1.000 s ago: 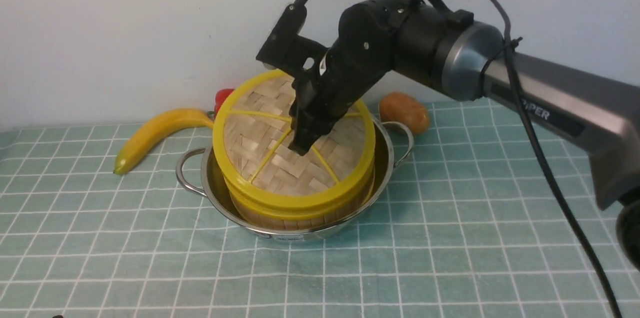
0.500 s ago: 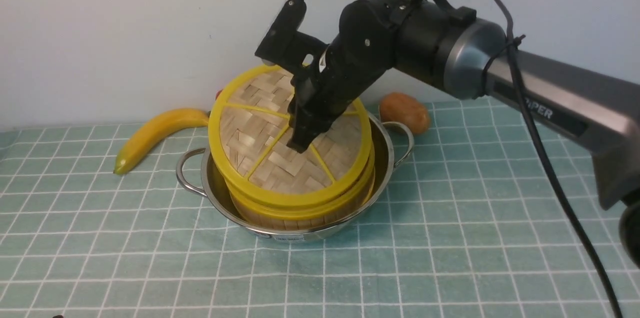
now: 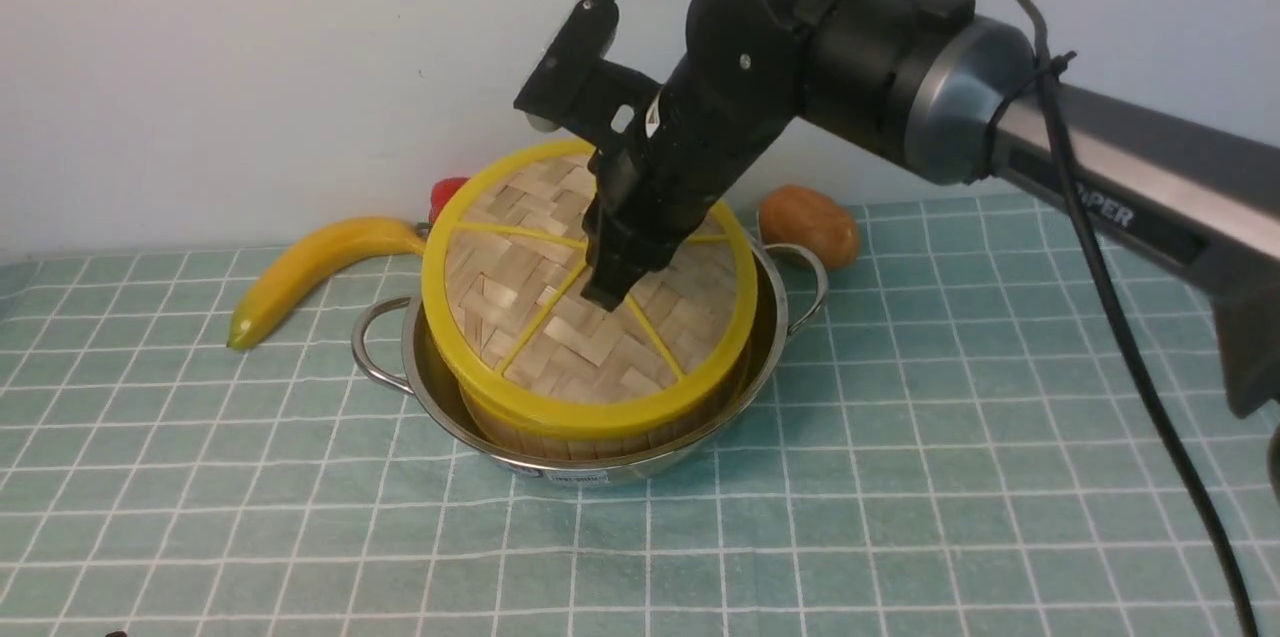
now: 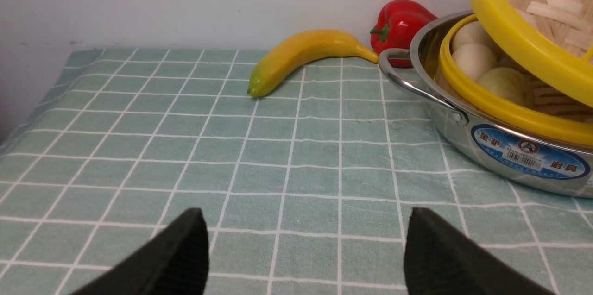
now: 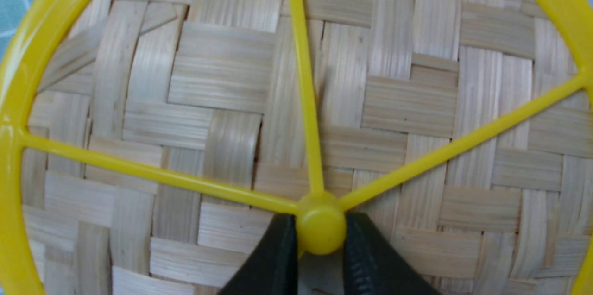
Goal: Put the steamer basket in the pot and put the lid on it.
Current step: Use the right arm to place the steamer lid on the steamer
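While the steamer basket (image 3: 540, 432) already sits inside the pot (image 3: 640, 465), the lid (image 3: 520, 297) is not yet seated. It hangs tilted over the basket, its near edge down at the basket's rim. The left wrist view shows a gap on one side through which the pale buns (image 4: 472, 56) can be seen. The right gripper (image 3: 605, 292) pinches the lid's central hub (image 5: 320, 230) between its two fingers, partly closed around that small knob. The left gripper (image 4: 305, 221) hovers low over the checked cloth (image 3: 900, 477) well to the side, jaws spread wide and holding nothing.

By this reading, the first half of the task is complete. What remains is to level the lid, lower it onto the basket's rim and let go.

A banana (image 3: 310, 267) and a red pepper (image 3: 447, 192) lie behind the pot on the left. A brown potato-like item (image 3: 808, 222) lies just beyond its right handle. None of them touches the lid or blocks its way down, and only the tilt itself is likely to hinder a flush fit.
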